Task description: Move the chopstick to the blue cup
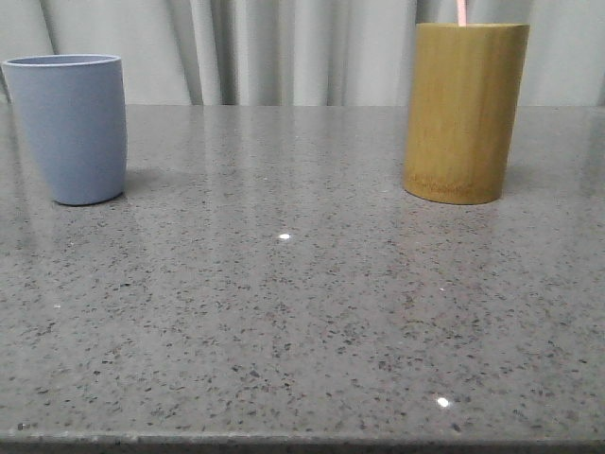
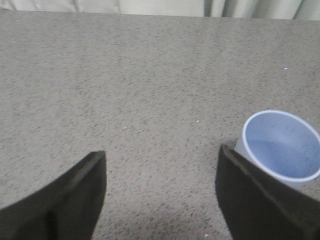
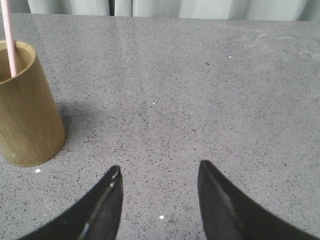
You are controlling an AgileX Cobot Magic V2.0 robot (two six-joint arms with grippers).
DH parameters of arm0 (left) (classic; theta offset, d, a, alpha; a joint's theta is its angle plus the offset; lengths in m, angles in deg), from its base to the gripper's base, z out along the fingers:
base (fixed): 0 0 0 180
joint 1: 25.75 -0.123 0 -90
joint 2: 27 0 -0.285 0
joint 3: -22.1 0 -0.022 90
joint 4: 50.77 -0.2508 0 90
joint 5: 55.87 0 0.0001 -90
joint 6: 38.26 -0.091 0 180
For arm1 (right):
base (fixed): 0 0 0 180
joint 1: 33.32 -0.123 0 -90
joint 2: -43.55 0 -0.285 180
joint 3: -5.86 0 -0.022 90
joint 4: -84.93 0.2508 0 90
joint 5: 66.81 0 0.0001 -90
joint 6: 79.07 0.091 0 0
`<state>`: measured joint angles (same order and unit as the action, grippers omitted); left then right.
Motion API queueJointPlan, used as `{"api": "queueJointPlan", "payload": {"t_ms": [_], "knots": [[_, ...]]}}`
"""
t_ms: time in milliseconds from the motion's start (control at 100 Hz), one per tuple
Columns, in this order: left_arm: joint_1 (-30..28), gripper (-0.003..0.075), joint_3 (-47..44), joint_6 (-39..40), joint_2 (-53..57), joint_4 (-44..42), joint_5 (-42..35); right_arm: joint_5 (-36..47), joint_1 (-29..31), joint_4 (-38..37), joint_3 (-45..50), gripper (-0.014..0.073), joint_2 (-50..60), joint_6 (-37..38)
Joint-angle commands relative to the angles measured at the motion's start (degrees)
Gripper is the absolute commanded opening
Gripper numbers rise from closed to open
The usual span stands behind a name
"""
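Note:
The blue cup (image 1: 68, 128) stands upright at the table's far left; the left wrist view looks down into it (image 2: 282, 147) and it is empty. A pale pink chopstick (image 1: 461, 12) sticks up out of the bamboo cylinder (image 1: 463, 112) at the far right, and it also shows in the right wrist view (image 3: 9, 37) inside the cylinder (image 3: 25, 107). My left gripper (image 2: 162, 155) is open and empty, with the cup just beside one finger. My right gripper (image 3: 159, 171) is open and empty, apart from the cylinder. Neither gripper shows in the front view.
The grey speckled stone table (image 1: 302, 312) stretches between the two cups. Pale curtains (image 1: 284, 47) hang behind its far edge. The table's front edge runs along the bottom of the front view.

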<state>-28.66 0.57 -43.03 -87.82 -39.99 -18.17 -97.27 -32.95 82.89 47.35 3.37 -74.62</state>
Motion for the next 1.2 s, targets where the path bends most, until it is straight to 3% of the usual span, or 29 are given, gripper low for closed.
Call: {"api": "queueJointPlan", "payload": {"t_ms": [0,160,550,1190], "knots": [[0.07,0.0501,5.34,-1.08,-3.16,2.33,-1.44,4.71,0.16,-0.03,-2.14,0.0368,-0.48,-0.01],[1.11,0.0501,12.99,-1.92,-10.17,3.15,5.76,4.77,0.16,-0.03,-2.14,0.0368,-0.48,-0.01],[9.73,0.0492,29.59,-1.92,-28.76,2.93,17.54,5.48,0.16,-0.03,-2.14,0.0368,-0.48,-0.01],[9.73,0.0480,31.31,-1.92,-37.99,3.26,24.31,5.48,0.16,-0.03,-2.14,0.0368,-0.48,-0.01]]}}
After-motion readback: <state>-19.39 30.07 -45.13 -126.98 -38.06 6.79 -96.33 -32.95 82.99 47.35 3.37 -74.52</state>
